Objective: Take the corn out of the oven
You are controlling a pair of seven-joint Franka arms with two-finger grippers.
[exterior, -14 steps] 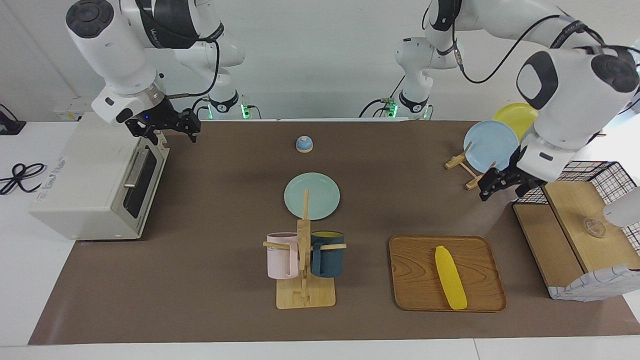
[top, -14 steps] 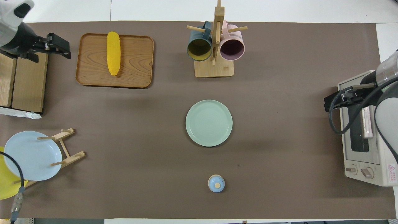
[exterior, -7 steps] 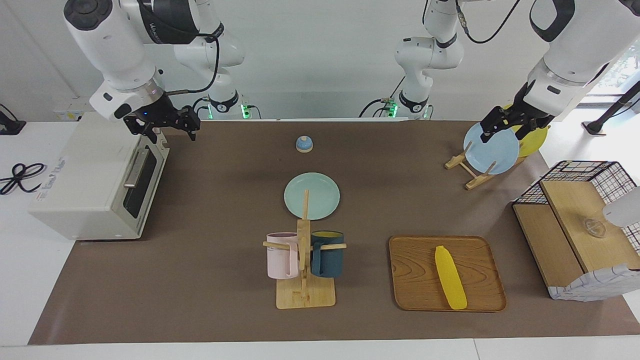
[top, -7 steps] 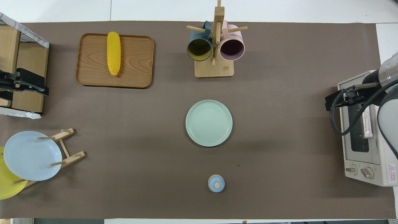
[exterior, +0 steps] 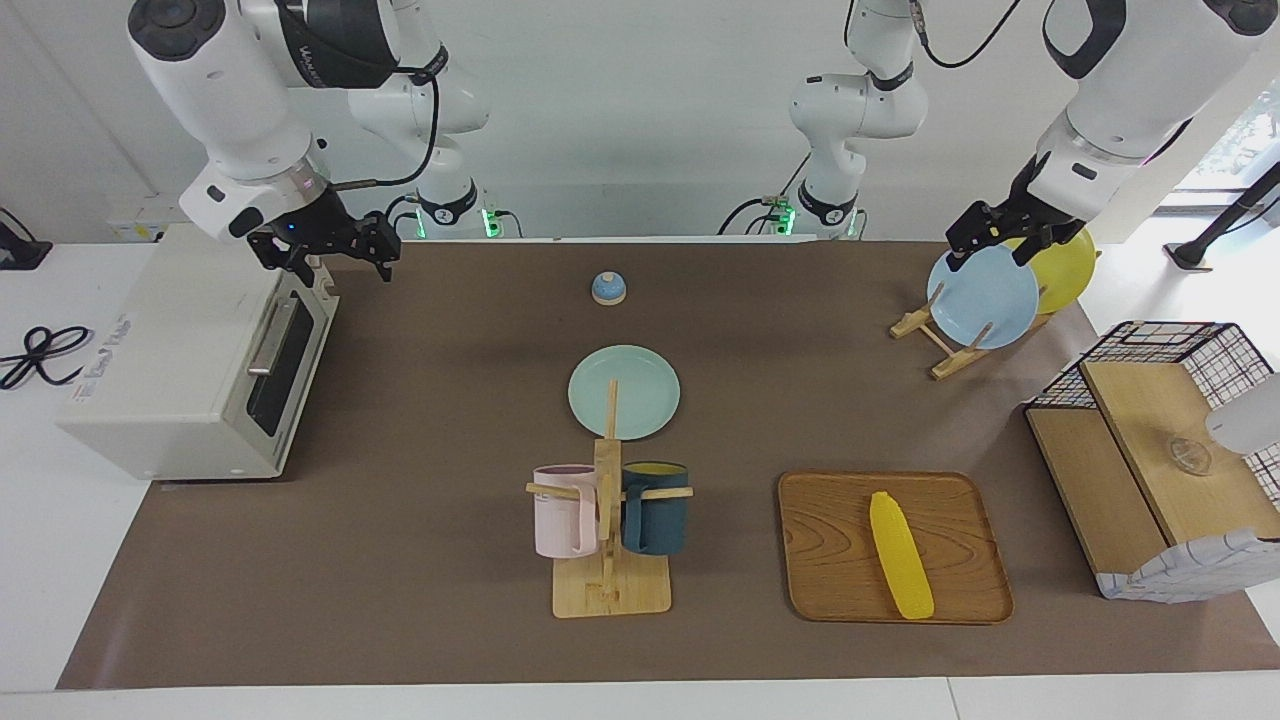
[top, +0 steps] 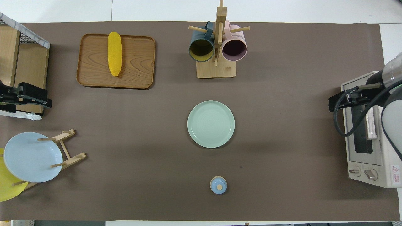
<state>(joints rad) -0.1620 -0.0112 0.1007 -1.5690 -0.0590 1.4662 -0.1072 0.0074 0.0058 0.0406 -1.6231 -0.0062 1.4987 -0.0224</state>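
The right gripper [exterior: 340, 256] hangs at the upper corner of the boxy off-white toaster oven [exterior: 170, 365], beside the top of its shut dark glass door; its jaws are spread wide open. The left gripper [exterior: 985, 235] is up near the basket shelf and the wooden plate rack, at the left arm's end of the bench [exterior: 420, 400]; its jaws carry nothing, and they are wide open too.

The bright yellow, tapered corn cob [exterior: 901, 555] is not in the oven. It lies flat on the rectangular wooden tray [exterior: 830, 545], farther from the robots than the plate rack and beside the wire-and-wood basket shelf [exterior: 1165, 440].

I judge the cob light and stiff, its kernelled skin giving some grip (though its round body could roll). A pinch across the thick middle, jaws square to its length, looks safest; the tapered tip would slip.

The oven's inside is hidden by the dark glass. In the overhead view the right arm covers part of the oven top, and the left gripper shows only at the frame's edge.
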